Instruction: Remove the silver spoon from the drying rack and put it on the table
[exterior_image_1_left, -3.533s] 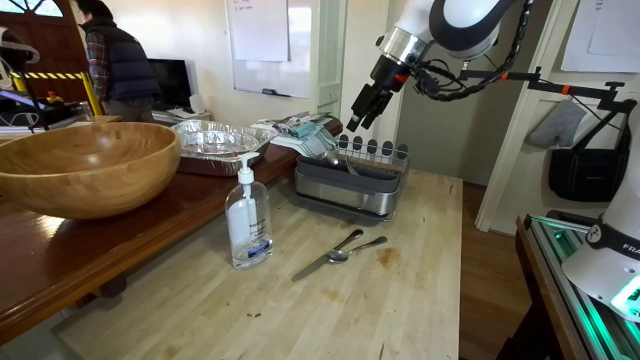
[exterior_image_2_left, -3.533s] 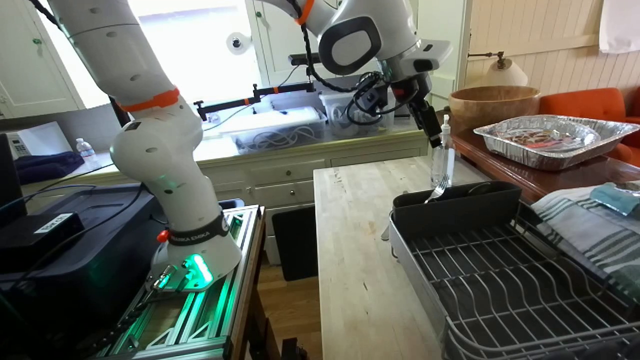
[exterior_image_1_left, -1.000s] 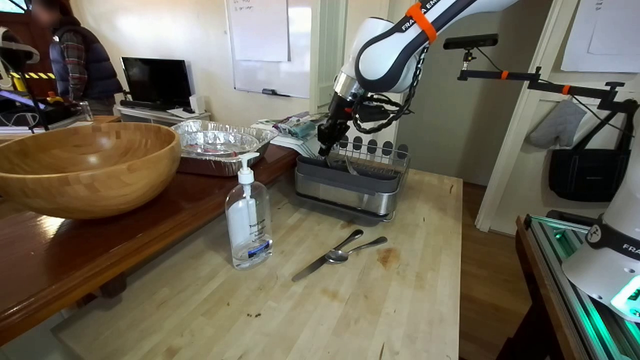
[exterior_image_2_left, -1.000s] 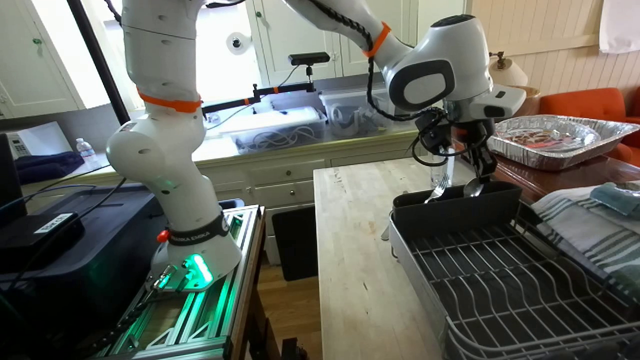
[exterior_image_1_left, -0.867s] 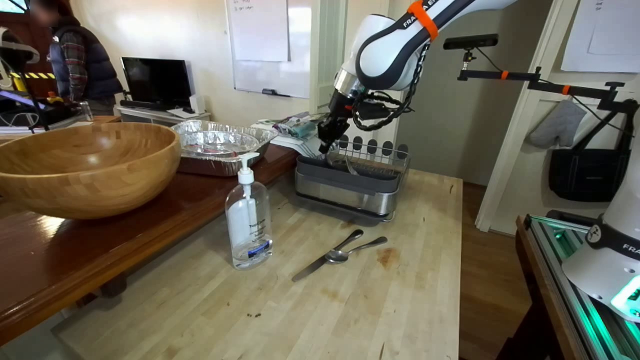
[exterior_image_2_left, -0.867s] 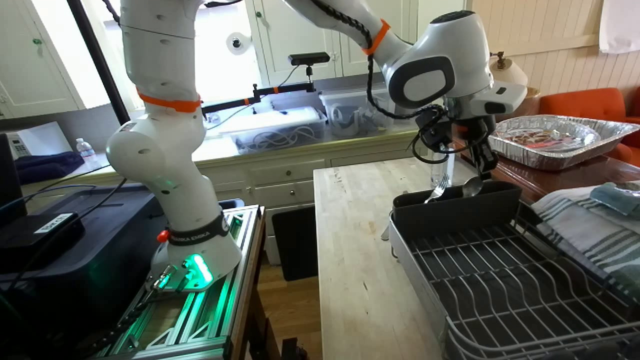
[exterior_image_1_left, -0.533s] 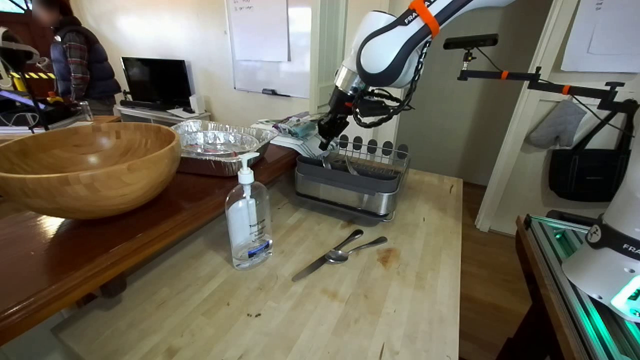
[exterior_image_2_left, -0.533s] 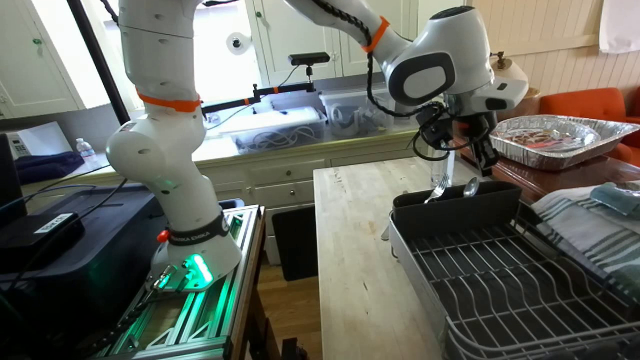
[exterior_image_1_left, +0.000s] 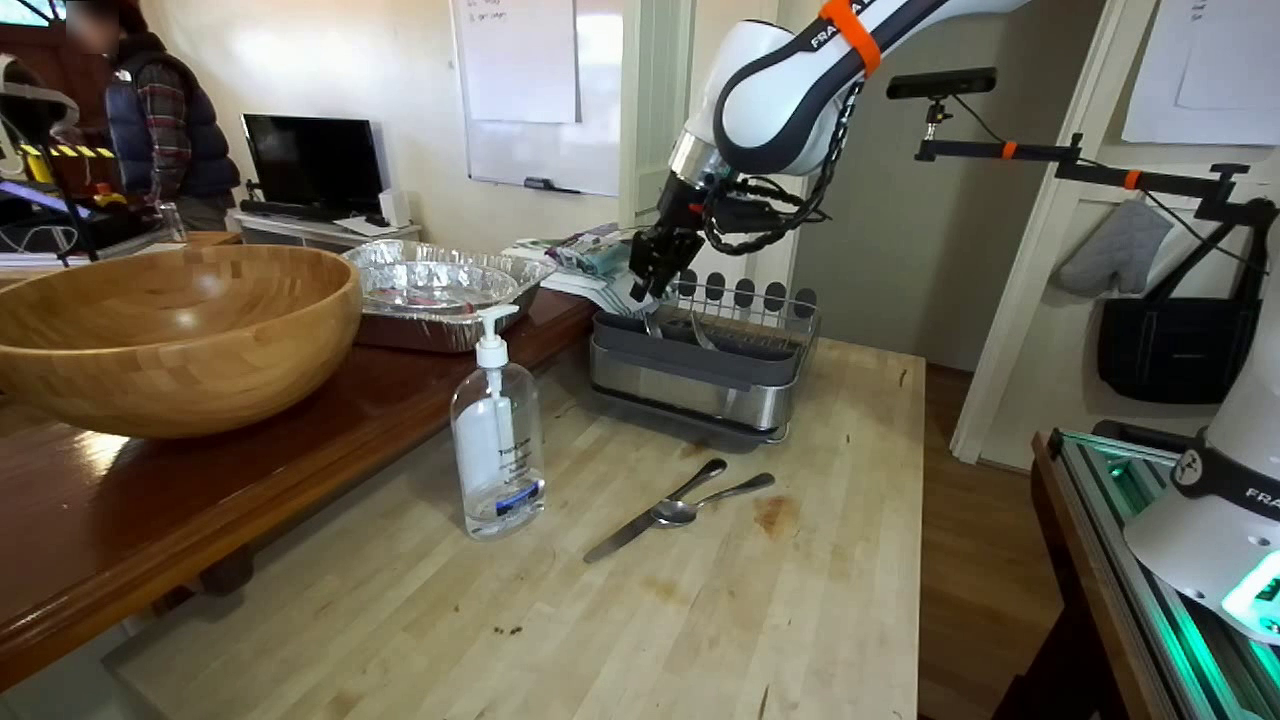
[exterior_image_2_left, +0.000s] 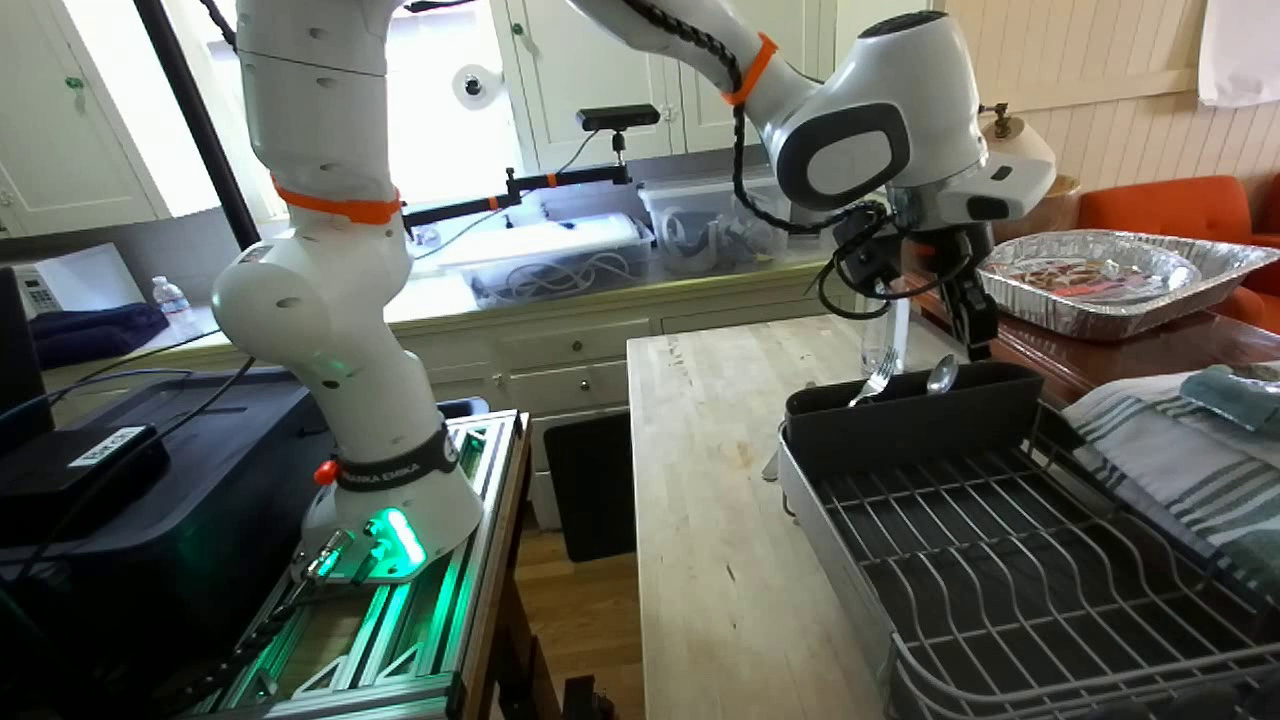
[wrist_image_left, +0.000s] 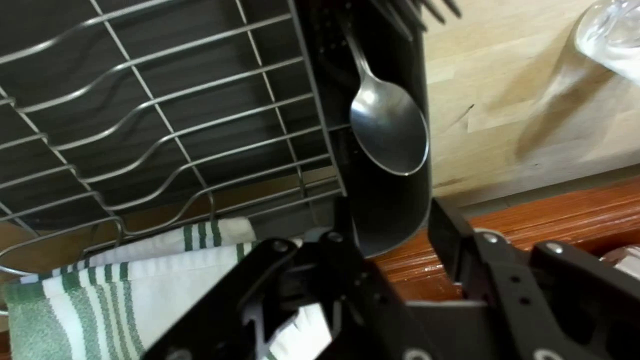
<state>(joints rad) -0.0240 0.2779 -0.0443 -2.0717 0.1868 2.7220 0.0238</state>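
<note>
Wrist view: silver spoon (wrist_image_left: 382, 112), oval-bowled, slim-handled (and shiny).

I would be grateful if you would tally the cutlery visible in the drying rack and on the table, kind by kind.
Spoons: 2 (silver spoon in the drying rack; other spoon on the table)
Forks: 1 (fork, tines up in the drying rack)
Knives: 1 (dinner knife on the table)
Total: 4
</note>
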